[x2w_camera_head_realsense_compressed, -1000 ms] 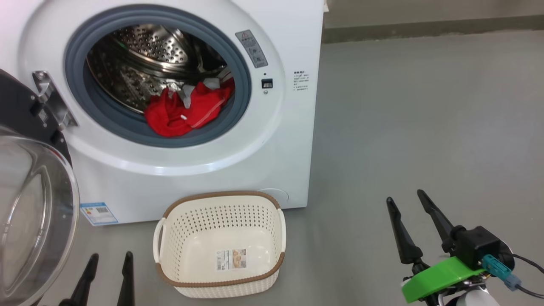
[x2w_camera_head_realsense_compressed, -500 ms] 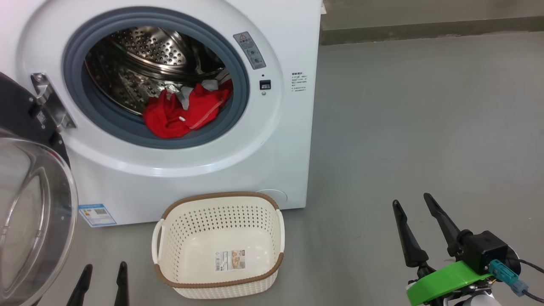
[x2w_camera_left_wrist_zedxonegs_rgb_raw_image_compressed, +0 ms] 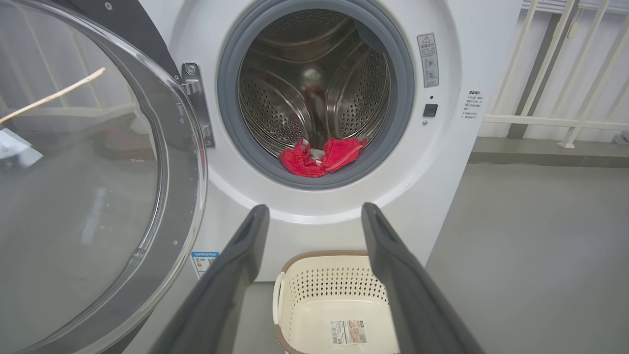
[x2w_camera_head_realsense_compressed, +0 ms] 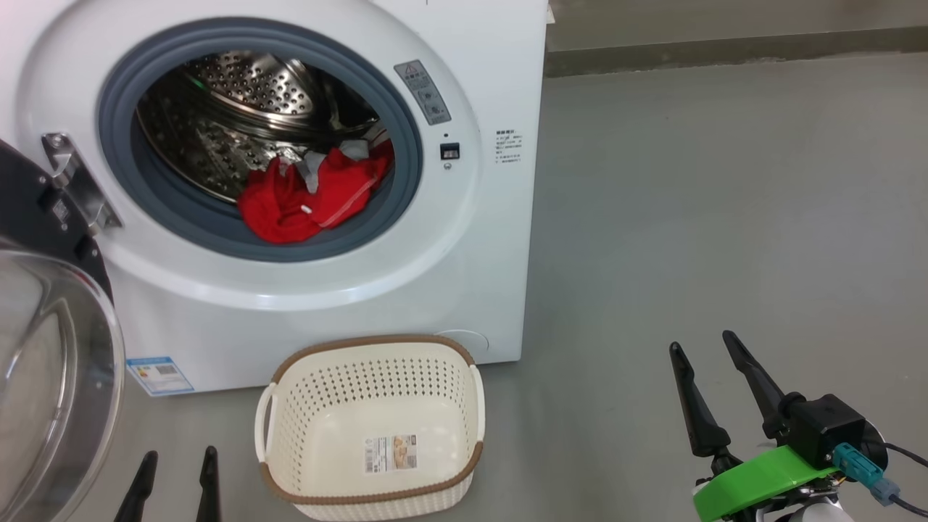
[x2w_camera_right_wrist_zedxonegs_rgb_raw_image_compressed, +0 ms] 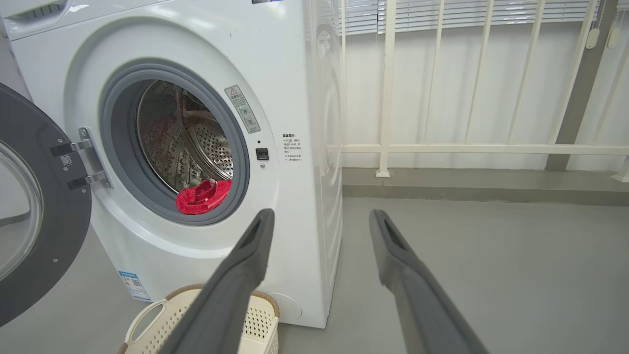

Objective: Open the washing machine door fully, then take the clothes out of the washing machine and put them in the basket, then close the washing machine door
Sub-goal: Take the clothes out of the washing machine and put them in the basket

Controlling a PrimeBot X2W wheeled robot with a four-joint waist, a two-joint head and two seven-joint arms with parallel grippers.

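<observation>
Both left fingers [x2w_camera_head_realsense_compressed: 209, 482] and right fingers [x2w_camera_head_realsense_compressed: 694, 397] splay released; clothes [x2w_camera_head_realsense_compressed: 290, 206] lie in the washing machine [x2w_camera_head_realsense_compressed: 464, 254].

Wide free way through the round mouth of the washing machine [x2w_camera_head_realsense_compressed: 500, 239], open above the clothes [x2w_camera_head_realsense_compressed: 290, 206] lying low at the front of the drum [x2w_camera_head_realsense_compressed: 239, 80], by the grey ring [x2w_camera_head_realsense_compressed: 409, 174]. On the left side, passage closed by the washing machine door [x2w_camera_head_realsense_compressed: 51, 362], swung out on its hinge [x2w_camera_head_realsense_compressed: 72, 181] beside the mouth. Below the mouth, the basket [x2w_camera_head_realsense_compressed: 370, 339] just before the machine; right of it bare floor [x2w_camera_head_realsense_compressed: 725, 217], free.
</observation>
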